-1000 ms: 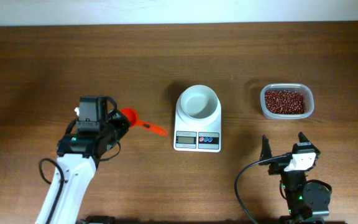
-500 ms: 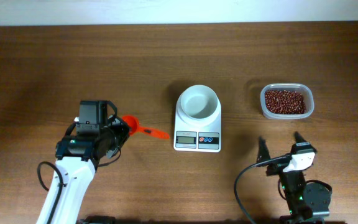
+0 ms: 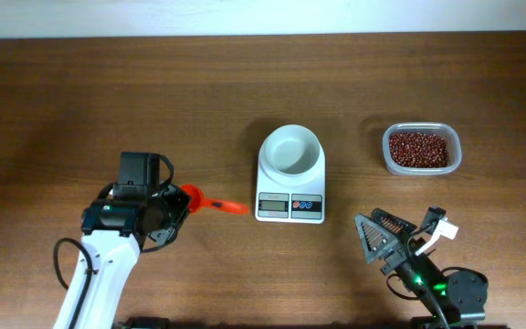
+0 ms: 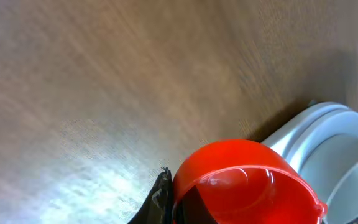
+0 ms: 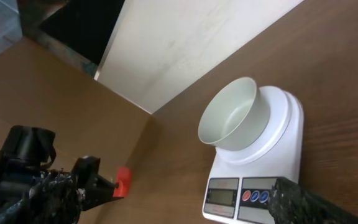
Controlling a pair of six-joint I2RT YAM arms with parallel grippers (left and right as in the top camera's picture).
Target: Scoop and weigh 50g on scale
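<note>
Reaches in from the near left edge with the left arm (image 3: pixel 94 270), white forearm slanting up to the black wrist. Clamps the left gripper (image 3: pixel 177 201) tight on an orange scoop (image 3: pixel 214 204). Holds the right arm (image 3: pixel 447 294) folded low at the near right edge, wrist tipped over toward its left. Spreads the right gripper (image 3: pixel 407 230) fully apart, dark textured fingers (image 5: pixel 309 200) gripping nothing.

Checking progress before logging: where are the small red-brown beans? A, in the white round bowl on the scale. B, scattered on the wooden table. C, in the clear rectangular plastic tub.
C: the red-brown beans fill the clear plastic tub; the white round bowl sits empty.
</note>
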